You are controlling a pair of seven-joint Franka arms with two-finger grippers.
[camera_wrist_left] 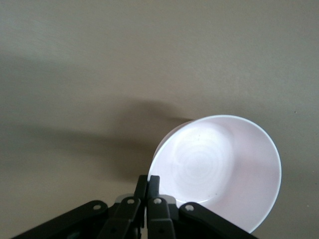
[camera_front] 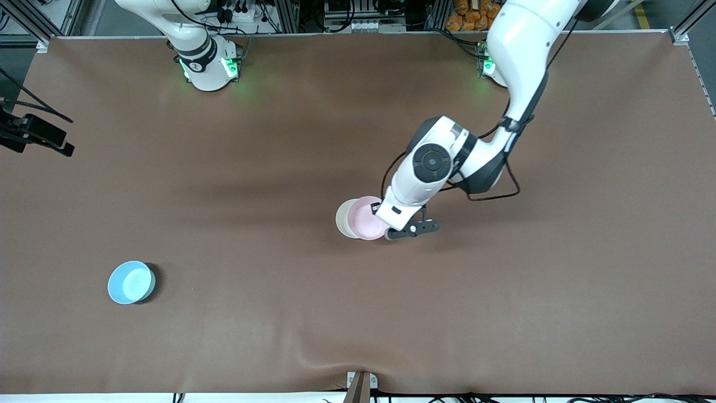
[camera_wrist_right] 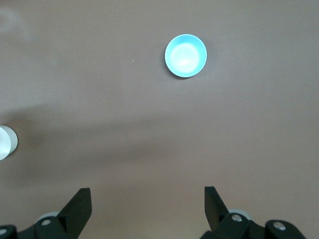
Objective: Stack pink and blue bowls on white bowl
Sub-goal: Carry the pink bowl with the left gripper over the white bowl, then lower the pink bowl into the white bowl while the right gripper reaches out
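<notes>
The pale pink bowl (camera_front: pixel 364 219) sits over the white bowl (camera_front: pixel 342 218) near the table's middle. It is shifted toward the left arm's end, so only a crescent of the white bowl shows. My left gripper (camera_wrist_left: pixel 148 181) is shut on the pink bowl's rim (camera_wrist_left: pixel 219 167); in the front view its fingers are hidden under the left hand (camera_front: pixel 411 193). I cannot tell whether the pink bowl rests in the white one. The light blue bowl (camera_front: pixel 131 282) stands alone toward the right arm's end, nearer the front camera. My right gripper (camera_wrist_right: pixel 147 206) is open and empty, high over the table, with the blue bowl (camera_wrist_right: pixel 185 55) far off.
A brown mat (camera_front: pixel 503 291) covers the table. My black right gripper (camera_front: pixel 33 134) juts in at the right arm's end. A clamp (camera_front: pixel 361 385) sits at the table's front edge. A pale round thing (camera_wrist_right: pixel 5 143) shows at the right wrist view's edge.
</notes>
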